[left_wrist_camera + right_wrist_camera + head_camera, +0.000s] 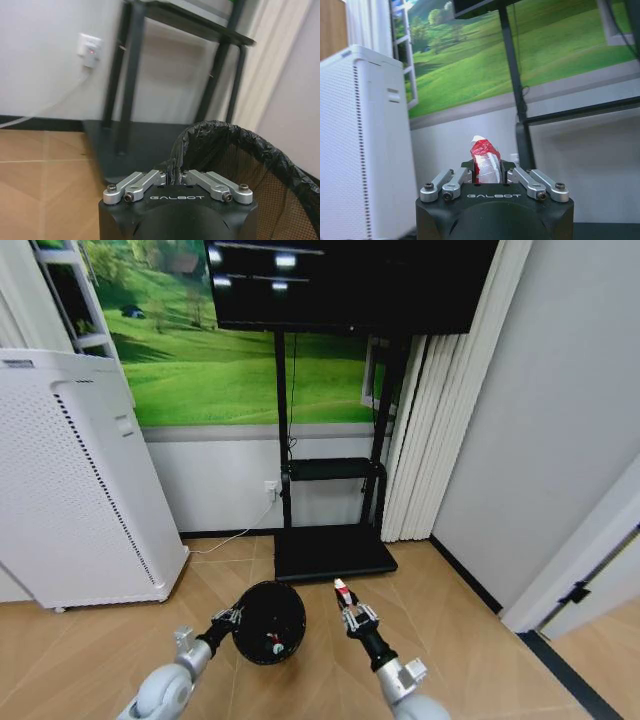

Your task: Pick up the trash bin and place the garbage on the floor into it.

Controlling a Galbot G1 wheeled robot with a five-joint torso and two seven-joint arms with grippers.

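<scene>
The left gripper (pixel 232 621) holds the trash bin (pixel 268 621) by the near-left part of its rim, its fingers pinched together on the black liner that folds over the edge; in the left wrist view the gripper (pixel 175 175) bites the bunched liner right at the rim of the bin (pixel 240 170), whose mesh wall drops away to the side. The bin is tipped so its open mouth faces the head camera, and a small red-and-white scrap (pixel 274 643) lies inside it, low in the dark interior.

The right gripper (pixel 347 606) sits just right of the bin, apart from it, closed on a crumpled red-and-white piece of garbage (pixel 342 592) that sticks out beyond its fingertips. The right wrist view shows the same piece (pixel 484 161) clamped between the two black fingers of that gripper (pixel 487 167).

Below both arms lies the floor (pixel 450 630) of tan parquet. Just beyond the bin stands the flat black base of a TV stand (pixel 331 552), and far left a tall white perforated appliance (pixel 80 490) stands against the wall
</scene>
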